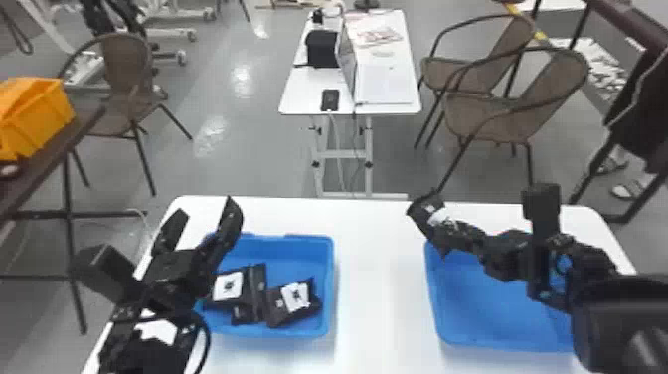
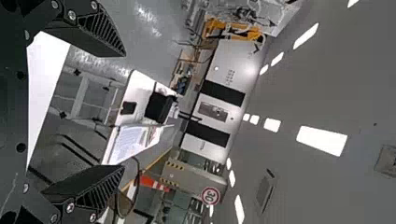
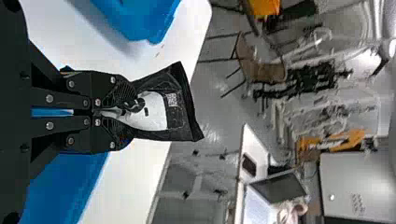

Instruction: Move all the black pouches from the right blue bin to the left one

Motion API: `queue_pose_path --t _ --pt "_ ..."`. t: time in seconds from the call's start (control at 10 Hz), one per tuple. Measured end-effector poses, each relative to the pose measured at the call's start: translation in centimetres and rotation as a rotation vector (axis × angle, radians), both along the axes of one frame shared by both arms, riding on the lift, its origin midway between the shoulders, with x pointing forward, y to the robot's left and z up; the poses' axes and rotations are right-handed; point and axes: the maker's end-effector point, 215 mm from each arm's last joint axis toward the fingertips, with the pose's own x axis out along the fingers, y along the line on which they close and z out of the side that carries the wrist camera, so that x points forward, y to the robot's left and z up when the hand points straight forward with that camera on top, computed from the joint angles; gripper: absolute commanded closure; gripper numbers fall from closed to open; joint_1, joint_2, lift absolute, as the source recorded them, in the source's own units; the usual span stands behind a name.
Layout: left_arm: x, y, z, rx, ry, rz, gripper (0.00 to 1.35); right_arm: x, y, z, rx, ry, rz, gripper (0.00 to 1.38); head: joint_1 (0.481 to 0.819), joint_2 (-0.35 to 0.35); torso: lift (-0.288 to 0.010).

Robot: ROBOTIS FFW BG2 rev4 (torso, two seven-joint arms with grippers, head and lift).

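By the far-left corner of the right blue bin (image 1: 497,303) | black pouch (image 3: 182,114) is being pinched by right end effector (image 3: 122,112) | low release is being advised leftward, inside left blue bin (image 1: 293,251), clear of spread left end effector (image 1: 205,211)

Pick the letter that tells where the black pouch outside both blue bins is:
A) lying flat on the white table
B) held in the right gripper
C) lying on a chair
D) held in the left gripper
B: the right gripper is shut on one end of the black pouch, whose other end sticks out past the fingers.
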Motion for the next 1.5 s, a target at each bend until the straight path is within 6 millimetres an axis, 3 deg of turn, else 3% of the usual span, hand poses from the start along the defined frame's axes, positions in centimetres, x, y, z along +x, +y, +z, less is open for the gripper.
queue_pose_path --t 0.2,0.4,0.7,0.9,1.3,1.4,1.5 --pt "1.8 -4.4 1.4 -0.119 0.02 -0.198 0.17 1.8 8.2 3.6 0.046 -0.055 0.177 1.17 0.695 0.137 0.01" --pt "2.7 -7.5 2.5 -0.197 0.038 -0.339 0.17 1.7 14.2 5.6 0.095 -0.075 0.294 1.17 0.695 0.168 0.01" --pt "2.7 -8.9 1.4 -0.29 0.095 -0.388 0.17 0.3 21.2 8.6 0.162 -0.1 0.435 1.17 0.695 0.222 0.01" --pt "2.8 -9.4 1.1 -0.291 0.106 -0.401 0.17 -0.4 23.8 10.1 0.196 -0.113 0.483 1.17 0.695 0.245 0.01" --pt "3.1 -10.2 1.3 -0.295 0.101 -0.412 0.2 -2.1 26.4 8.9 0.243 -0.058 0.524 1.17 0.695 0.27 0.01" --pt "3.2 -10.4 1.1 -0.301 0.109 -0.412 0.44 -2.3 26.8 8.9 0.248 -0.053 0.53 1.17 0.695 0.272 0.01" --pt "3.2 -10.5 0.6 -0.294 0.127 -0.41 1.26 -2.4 26.9 8.8 0.248 -0.05 0.532 1.17 0.695 0.273 0.01"
